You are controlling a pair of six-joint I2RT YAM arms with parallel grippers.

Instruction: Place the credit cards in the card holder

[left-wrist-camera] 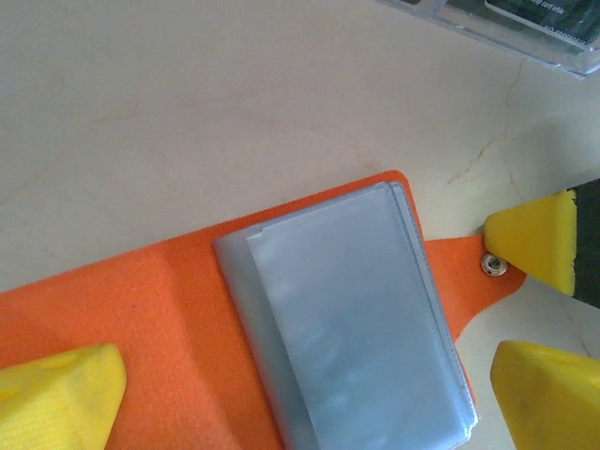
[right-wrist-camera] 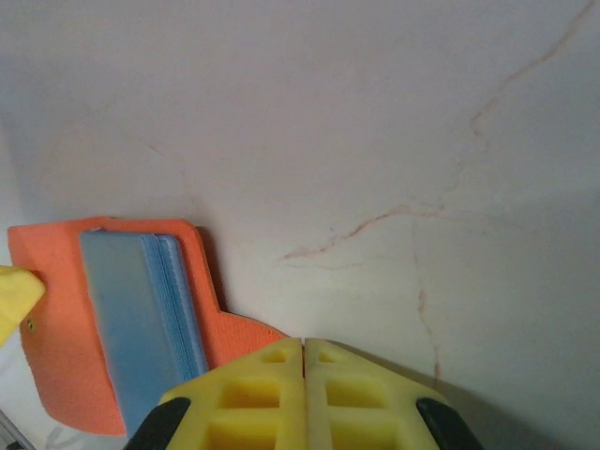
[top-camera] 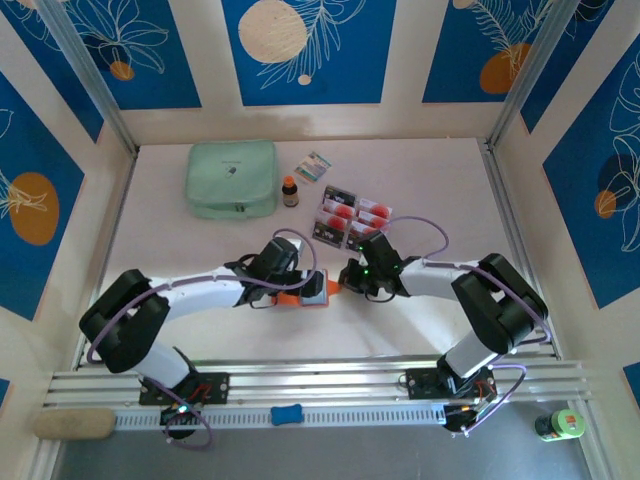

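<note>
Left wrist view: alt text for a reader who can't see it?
An orange card holder lies open on a pale table, grey-blue clear pockets up. The open left hand straddles it; the right hand's fingertip is at its snap tab.

One each — card holder [left-wrist-camera: 328,337]; pouch [top-camera: 232,178]; bottle [top-camera: 290,191]; packet [top-camera: 314,166]; roughly four credit cards [top-camera: 352,215].

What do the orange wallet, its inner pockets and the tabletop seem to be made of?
The card holder looks like matte woven fabric; a fine weave shows. Its pockets seem soft clear plastic, glossy with pale reflections. The table is smooth with thin marble-like veins; stone or laminate, I can't tell.
</note>
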